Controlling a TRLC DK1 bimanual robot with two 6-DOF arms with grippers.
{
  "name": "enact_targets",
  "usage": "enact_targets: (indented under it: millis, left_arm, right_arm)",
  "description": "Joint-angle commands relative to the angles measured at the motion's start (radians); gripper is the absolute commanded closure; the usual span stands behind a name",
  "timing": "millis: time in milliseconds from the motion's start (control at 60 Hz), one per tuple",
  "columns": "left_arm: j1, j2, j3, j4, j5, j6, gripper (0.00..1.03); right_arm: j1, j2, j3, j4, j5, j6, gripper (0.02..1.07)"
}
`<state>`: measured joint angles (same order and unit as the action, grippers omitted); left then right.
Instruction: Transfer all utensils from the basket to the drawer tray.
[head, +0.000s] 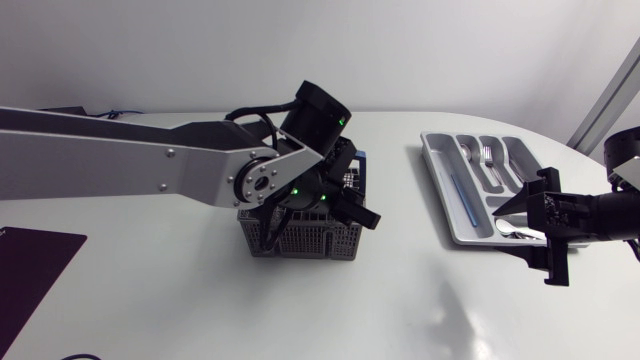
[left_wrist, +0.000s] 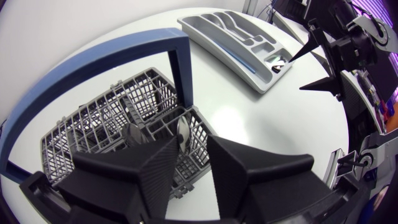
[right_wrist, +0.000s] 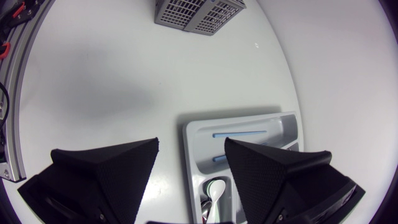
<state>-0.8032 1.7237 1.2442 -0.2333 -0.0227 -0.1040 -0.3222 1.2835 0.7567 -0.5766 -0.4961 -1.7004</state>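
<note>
White table (head: 200, 300) | left gripper (left_wrist: 193, 149) parted over basket (left_wrist: 93, 124) | right gripper (right_wrist: 191, 144) parted over tray (right_wrist: 242, 118)

no readable text or signs

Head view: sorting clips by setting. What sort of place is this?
Probably a robotics lab bench: left arm and right arm at a white table with a utensil basket and cutlery drawer tray.

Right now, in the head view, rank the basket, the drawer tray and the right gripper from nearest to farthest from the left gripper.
1. basket, directly under the left gripper.
2. drawer tray, off to the right.
3. right gripper, at the tray's front edge.
</note>
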Motion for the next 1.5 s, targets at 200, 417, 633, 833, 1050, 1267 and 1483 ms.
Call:
enact_targets:
  millis: [200, 417, 633, 833, 1050, 1267, 1483]
  left_arm:
    - [0.024, 0.027, -0.026, 0.017, 0.035, 0.01, 0.93]
    - [0.033, 0.025, -0.042, 0.035, 0.072, 0.009, 0.98]
    - [0.055, 0.0, -0.065, 0.048, 0.141, 0.001, 0.99]
    - [0.065, -0.044, -0.089, 0.074, 0.213, -0.005, 0.99]
    - [0.081, -0.067, -0.088, 0.075, 0.265, -0.022, 0.99]
    - [0.118, -0.104, -0.075, 0.078, 0.331, -0.046, 0.99]
    - [0.137, -0.181, -0.06, 0.048, 0.391, -0.06, 0.99]
  right_arm:
    - [0.038, -0.052, -0.054, -0.014, -0.006, 0.044, 0.3]
    - [0.049, -0.075, -0.071, -0.012, -0.006, 0.051, 0.3]
    - [0.052, -0.089, -0.08, -0.012, -0.007, 0.053, 0.3]
    - [0.055, -0.108, -0.089, -0.012, -0.012, 0.059, 0.29]
    - [0.063, -0.127, -0.089, -0.029, -0.019, 0.07, 0.29]
    - [0.078, -0.147, -0.083, -0.045, -0.021, 0.088, 0.29]
    - [0.097, -0.154, -0.023, -0.111, -0.05, 0.147, 0.22]
